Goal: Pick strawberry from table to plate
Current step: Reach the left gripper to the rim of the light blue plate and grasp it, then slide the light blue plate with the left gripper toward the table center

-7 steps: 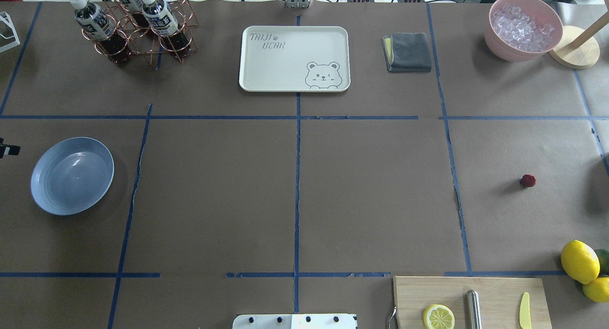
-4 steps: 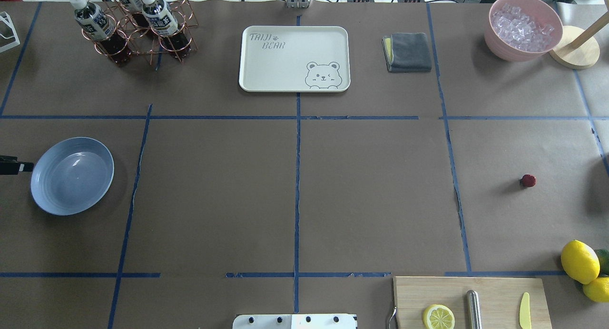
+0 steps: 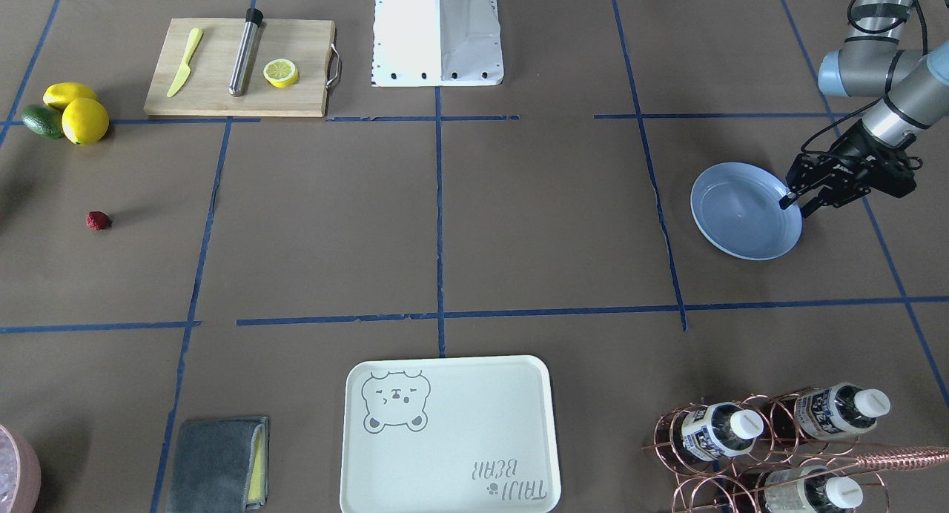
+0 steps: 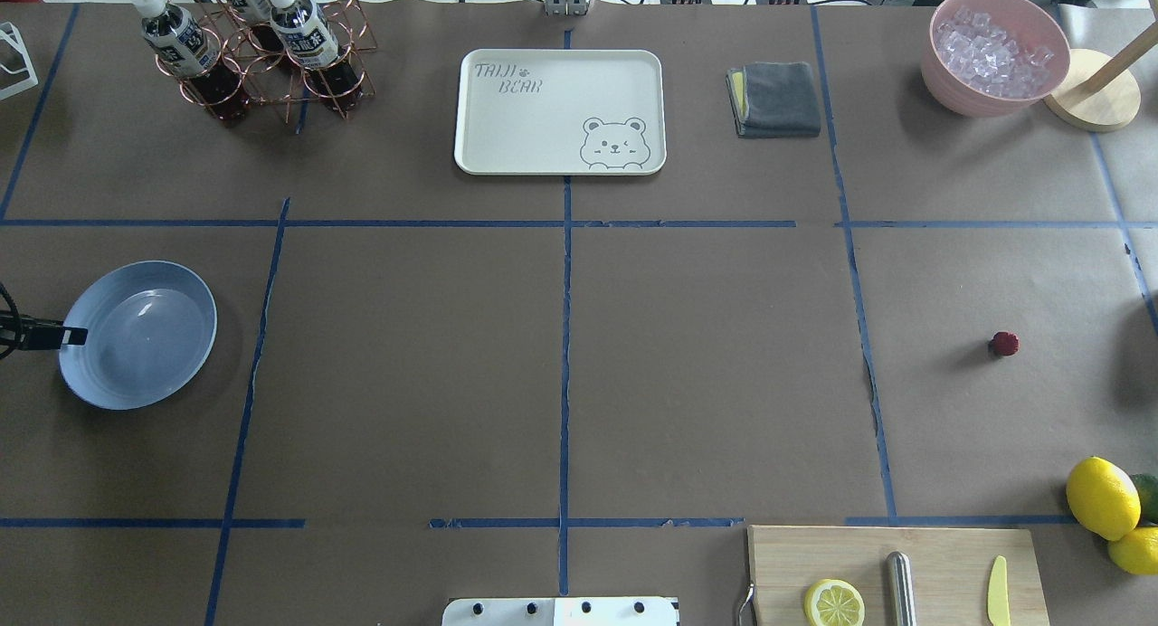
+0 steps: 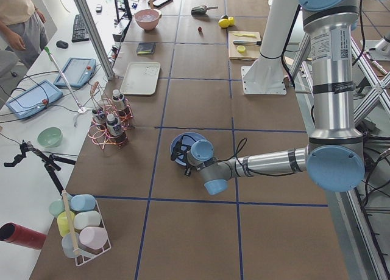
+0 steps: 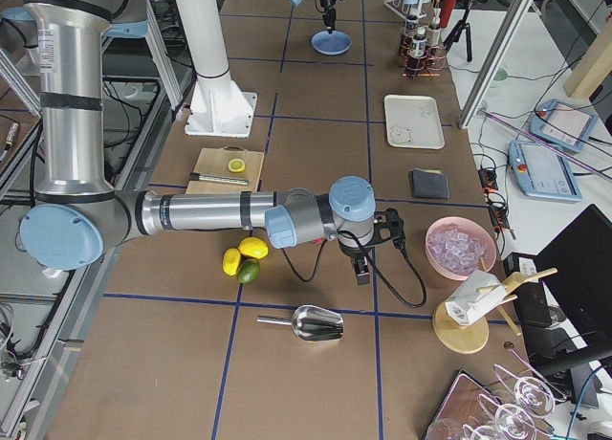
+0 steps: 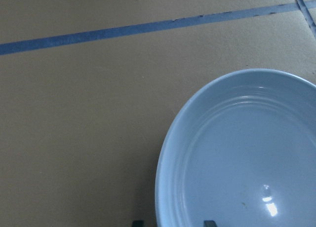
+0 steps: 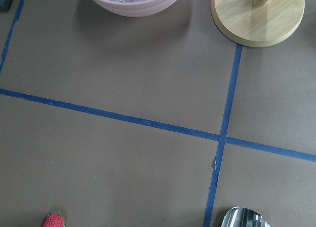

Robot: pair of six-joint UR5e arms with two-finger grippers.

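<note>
The strawberry (image 4: pixel 1004 343) is a small dark-red berry lying alone on the table (image 4: pixel 706 373) at the right, also seen in the front view (image 3: pixel 98 220) and at the bottom left of the right wrist view (image 8: pixel 53 220). The light-blue plate (image 4: pixel 137 335) sits far left and holds nothing. My left gripper (image 3: pixel 795 205) is open, its fingertips (image 7: pixel 210 222) straddling the plate's (image 7: pixel 247 153) near rim. My right gripper (image 6: pixel 361 263) shows clearly only in the right side view, hovering low beside the lemons, and I cannot tell whether it is open or shut.
A cream bear tray (image 4: pixel 559 110) and grey cloth (image 4: pixel 774 99) lie at the back. A bottle rack (image 4: pixel 258 47) stands back left, a pink ice bowl (image 4: pixel 995 52) back right. Cutting board (image 4: pixel 896 576), lemons (image 4: pixel 1102 497) and a metal scoop (image 6: pixel 316 322) sit near right.
My left gripper has moved in from the left edge to the plate's rim. The strawberry and plate have not moved.
</note>
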